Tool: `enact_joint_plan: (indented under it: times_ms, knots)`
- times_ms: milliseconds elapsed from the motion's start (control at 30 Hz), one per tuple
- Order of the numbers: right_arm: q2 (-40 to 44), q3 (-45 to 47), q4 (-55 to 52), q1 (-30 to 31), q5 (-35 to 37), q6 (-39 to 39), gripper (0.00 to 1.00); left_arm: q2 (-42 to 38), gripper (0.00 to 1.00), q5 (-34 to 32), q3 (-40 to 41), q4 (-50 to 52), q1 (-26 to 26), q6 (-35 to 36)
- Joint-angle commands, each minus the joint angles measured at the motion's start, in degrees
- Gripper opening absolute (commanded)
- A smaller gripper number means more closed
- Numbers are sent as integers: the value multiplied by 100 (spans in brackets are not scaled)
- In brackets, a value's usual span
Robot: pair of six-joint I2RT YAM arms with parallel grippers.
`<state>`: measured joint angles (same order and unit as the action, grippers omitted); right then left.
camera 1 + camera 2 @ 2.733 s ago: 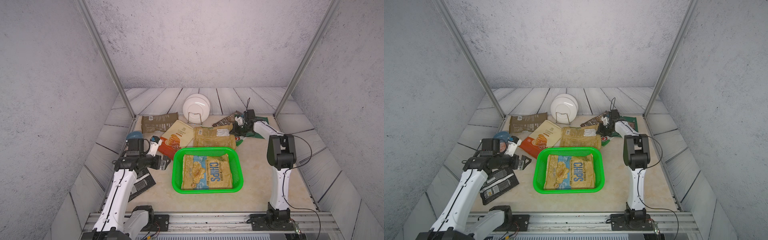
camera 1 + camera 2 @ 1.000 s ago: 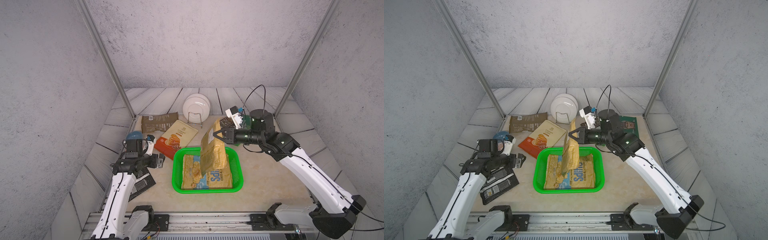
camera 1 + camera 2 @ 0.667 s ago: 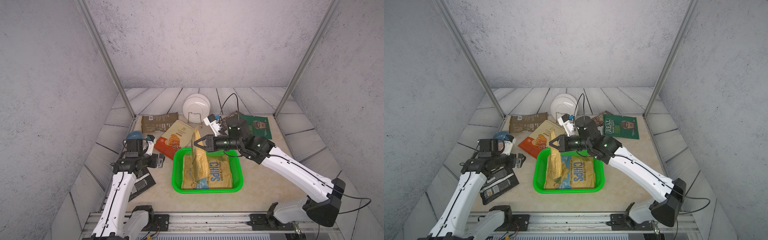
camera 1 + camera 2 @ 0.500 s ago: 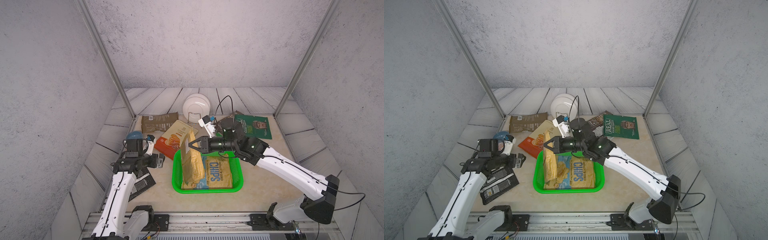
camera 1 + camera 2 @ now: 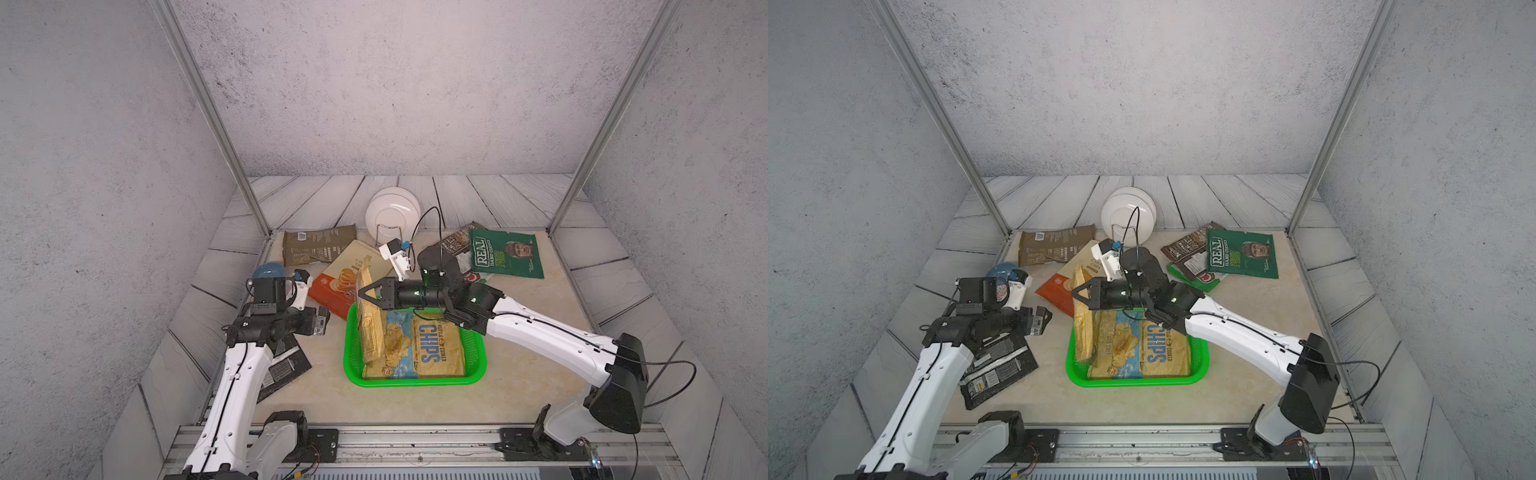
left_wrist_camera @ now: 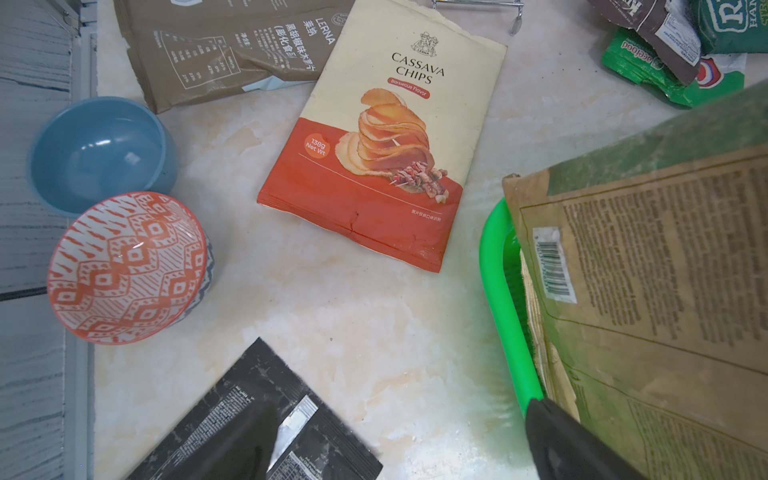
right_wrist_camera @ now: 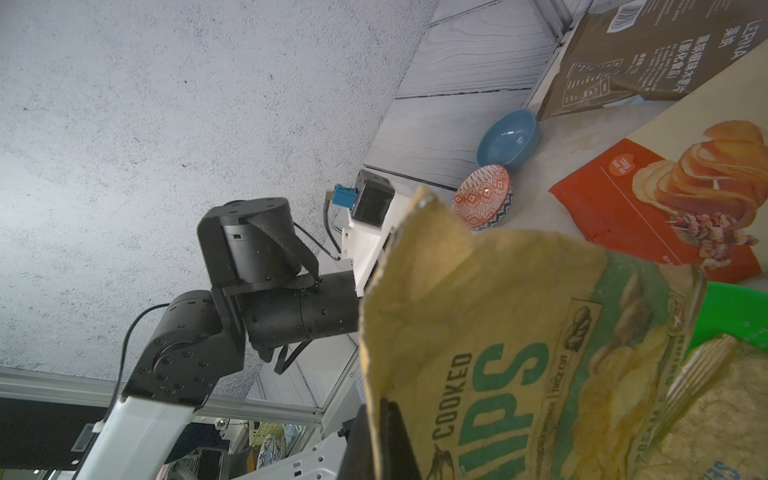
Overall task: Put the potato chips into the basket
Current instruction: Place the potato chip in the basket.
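The green basket (image 5: 415, 381) (image 5: 1133, 381) holds a tan-and-blue chips bag (image 5: 424, 353) (image 5: 1142, 349) lying flat. My right gripper (image 5: 368, 293) (image 5: 1079, 295) is shut on the top edge of a tan-and-green chips bag (image 5: 370, 328) (image 5: 1084, 332) (image 7: 498, 353), which hangs on edge with its bottom inside the basket's left end. My left gripper (image 5: 322, 324) (image 5: 1040, 322) (image 6: 395, 419) hovers open and holds nothing, left of the basket, above a black bag (image 5: 282, 370) (image 6: 257, 436). Cream-and-orange (image 5: 345, 274) (image 6: 386, 137), brown (image 5: 318, 245) and green (image 5: 505, 253) bags lie on the table.
White plates (image 5: 392, 212) stand in a wire rack at the back. A blue bowl (image 6: 99, 153) and a red-patterned bowl (image 6: 129, 266) sit at the table's left edge, under my left arm. A dark brown bag (image 5: 457, 243) overlaps the green ones at the back right.
My right arm has lifted the tan-and-green bag from the table behind the basket and carried it to the basket's left end. The left arm has stayed put.
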<state>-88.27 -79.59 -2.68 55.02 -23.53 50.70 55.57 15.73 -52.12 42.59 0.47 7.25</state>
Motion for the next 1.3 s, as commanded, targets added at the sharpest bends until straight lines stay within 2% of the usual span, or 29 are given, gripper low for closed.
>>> enact_joint_plan:
  times_ms: [0, 400, 700, 833, 1100, 1267]
  knots:
    - [151, 199, 426, 16, 363, -15, 0, 15, 100, 45, 35, -62, -46, -22]
    - [-238, 381, 964, -6, 165, 253, 0, 3, 100, 116, 44, -40, -40, -6]
    - [366, 1277, 653, -281, 636, 76, 0, -5, 100, 149, 45, -40, -44, 4]
    - [709, 1565, 141, -408, 892, -160, 0, 7, 100, 163, 35, -31, -45, 4]
    - [1657, 1924, -1158, -635, 2016, -717, 0, 6, 100, 176, 48, -31, -39, 5]
    - [1866, 2120, -1792, -899, 2154, -1000, 2, 4, 100, 178, 34, -23, -44, 12]
